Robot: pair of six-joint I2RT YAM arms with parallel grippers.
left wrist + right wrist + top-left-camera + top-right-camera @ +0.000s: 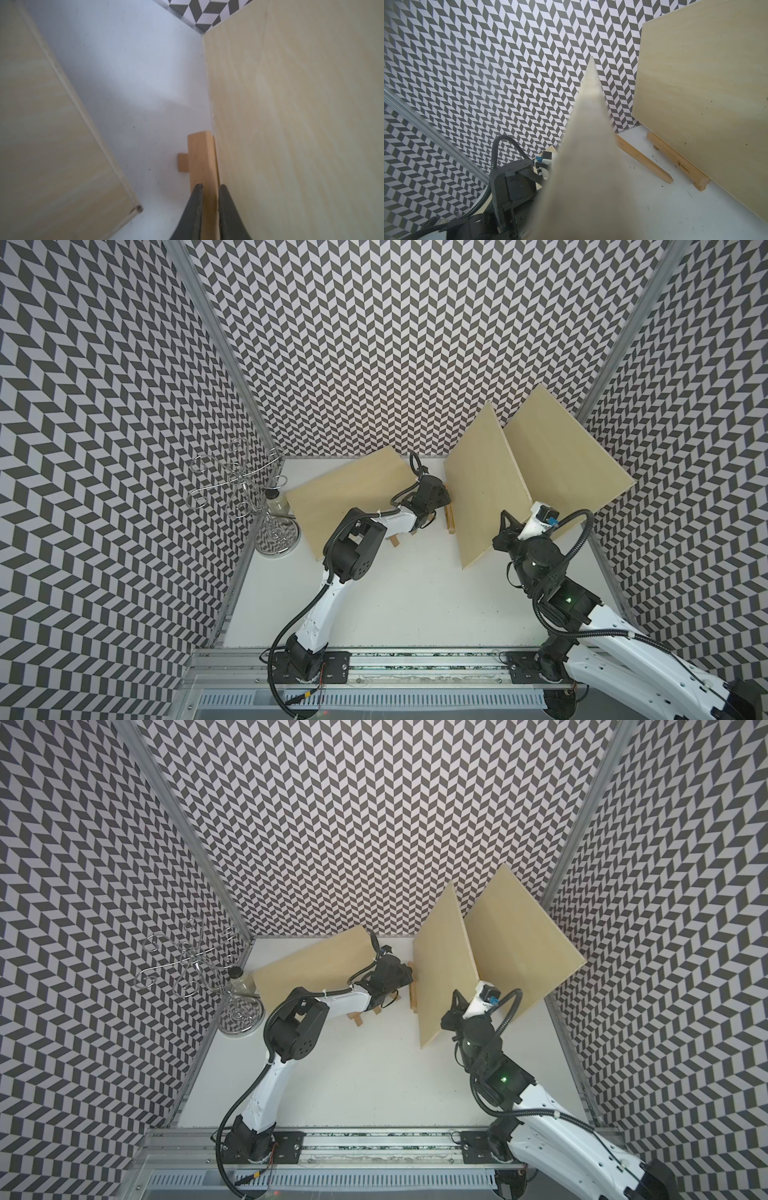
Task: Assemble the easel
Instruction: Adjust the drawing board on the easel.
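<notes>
Three pale wooden panels are in both top views. The middle panel [486, 485] [444, 965] stands on edge with my right gripper [509, 526] shut on its near edge. In the right wrist view its blurred edge [589, 145] hides the fingers. The right panel [565, 464] leans in a wooden easel stand [675, 160]. The left panel [353, 497] rests on another stand [395, 540]. My left gripper [445, 506] [210, 187] is down at a short wooden easel bar [450, 520] [200, 158] against the middle panel's foot, its fingers [195, 207] shut on the bar, with wood filling the narrow gap.
A wire rack [245, 489] on a round base and a small jar [277, 502] stand at the back left corner. A second wooden bar [643, 160] lies on the table between the middle and right panels. Patterned walls close three sides.
</notes>
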